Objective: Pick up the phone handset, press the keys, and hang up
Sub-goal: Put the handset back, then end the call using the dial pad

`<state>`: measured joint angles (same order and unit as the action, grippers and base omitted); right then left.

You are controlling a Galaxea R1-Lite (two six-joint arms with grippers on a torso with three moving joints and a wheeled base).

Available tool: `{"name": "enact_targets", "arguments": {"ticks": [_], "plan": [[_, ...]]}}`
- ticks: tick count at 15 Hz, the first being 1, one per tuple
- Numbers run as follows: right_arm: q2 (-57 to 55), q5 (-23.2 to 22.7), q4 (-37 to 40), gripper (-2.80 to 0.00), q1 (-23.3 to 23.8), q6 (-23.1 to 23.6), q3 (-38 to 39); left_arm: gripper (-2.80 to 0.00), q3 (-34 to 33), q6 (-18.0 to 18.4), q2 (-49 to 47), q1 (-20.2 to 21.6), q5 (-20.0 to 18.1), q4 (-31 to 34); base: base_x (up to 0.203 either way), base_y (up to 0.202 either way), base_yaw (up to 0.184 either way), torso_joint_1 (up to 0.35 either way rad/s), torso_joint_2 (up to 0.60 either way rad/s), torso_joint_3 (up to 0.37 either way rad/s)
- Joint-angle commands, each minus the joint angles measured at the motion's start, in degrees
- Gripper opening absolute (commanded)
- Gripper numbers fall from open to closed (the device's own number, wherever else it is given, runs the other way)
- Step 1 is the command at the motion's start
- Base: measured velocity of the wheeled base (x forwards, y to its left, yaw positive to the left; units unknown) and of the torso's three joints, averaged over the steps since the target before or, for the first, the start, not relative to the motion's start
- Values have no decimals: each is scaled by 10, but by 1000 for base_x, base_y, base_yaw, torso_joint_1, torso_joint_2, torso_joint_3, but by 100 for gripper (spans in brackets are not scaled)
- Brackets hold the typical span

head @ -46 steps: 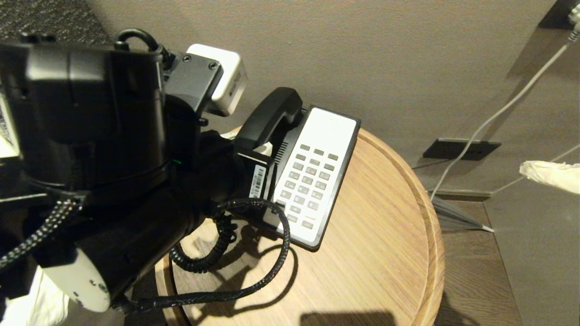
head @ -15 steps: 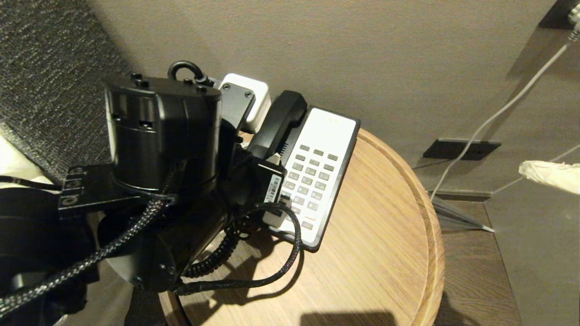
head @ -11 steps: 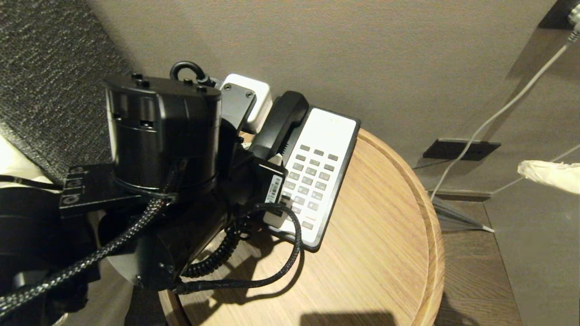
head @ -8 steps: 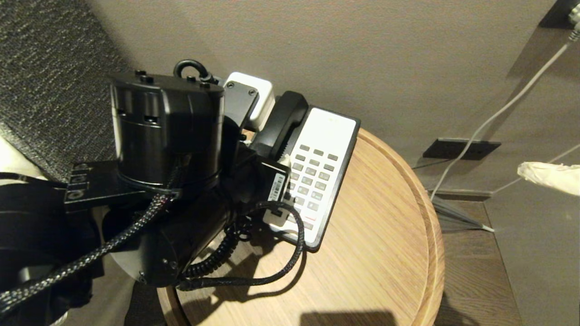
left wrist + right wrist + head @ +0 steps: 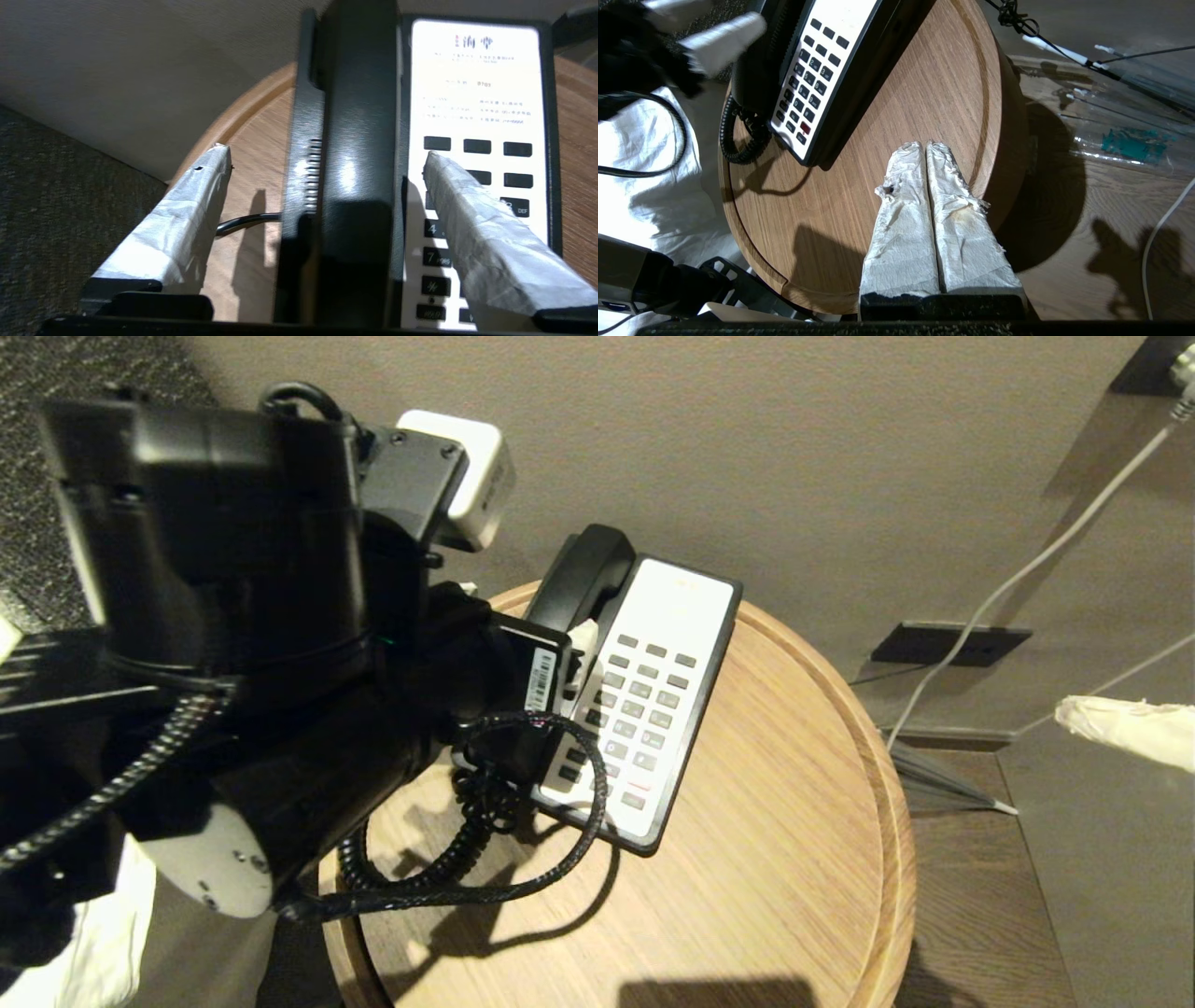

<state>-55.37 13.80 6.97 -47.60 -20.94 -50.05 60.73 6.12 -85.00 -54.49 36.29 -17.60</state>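
Observation:
The black phone handset [image 5: 581, 571] lies along the left side of the white phone base [image 5: 674, 616], in its cradle. My left gripper [image 5: 325, 156] hangs just above it, open. Its taped fingers [image 5: 187, 219] stand either side of the handset [image 5: 359, 154] with a gap on each side, one over the table, the other over the keys [image 5: 476, 147]. The black coiled cord [image 5: 439, 859] loops on the table under my left arm. My right gripper [image 5: 926, 147] is shut and empty, hovering beyond the table's right edge, away from the phone [image 5: 817, 60].
The phone stands on a round wooden table [image 5: 794, 859] with a raised rim, close to a beige wall. A thin white cable runs down the wall past a dark wall plate [image 5: 948, 644] to the floor at the right. White bedding [image 5: 658, 186] lies left of the table.
The handset has come down from its tilted, lifted pose onto the base. My left gripper has opened off it and the arm has lifted toward the camera. The right arm has stayed put.

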Motion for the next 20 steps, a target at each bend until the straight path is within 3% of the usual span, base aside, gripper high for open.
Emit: {"name": "enact_targets", "arguments": {"ticks": [1,6,8,11,15,17,20], "plan": [[-5,1,1,-280,0,-1,2,-280,-14,-7,48,0,2,-1,0,0,0,0,0,0],[-4,0,1,-280,0,0,21,-280,-76,-38,131,-1,0,6,0,0,0,0,0,0],[-8,-5,-2,-280,0,0,20,-280,-92,-83,151,-1,4,11,0,0,0,0,0,0],[-39,-14,-7,-280,-8,-4,5,-280,-113,-114,195,-1,7,33,0,0,0,0,0,0],[-105,-38,-13,-280,-48,-10,-25,-280,-129,-119,249,-1,7,36,0,0,0,0,0,0],[-150,-74,-27,-280,-51,-11,-56,-280,-142,-118,286,-1,7,36,0,0,0,0,0,0],[-216,-86,-32,-280,-65,-13,-95,-280,-175,-118,329,-1,7,36,0,0,0,0,0,0]]}}
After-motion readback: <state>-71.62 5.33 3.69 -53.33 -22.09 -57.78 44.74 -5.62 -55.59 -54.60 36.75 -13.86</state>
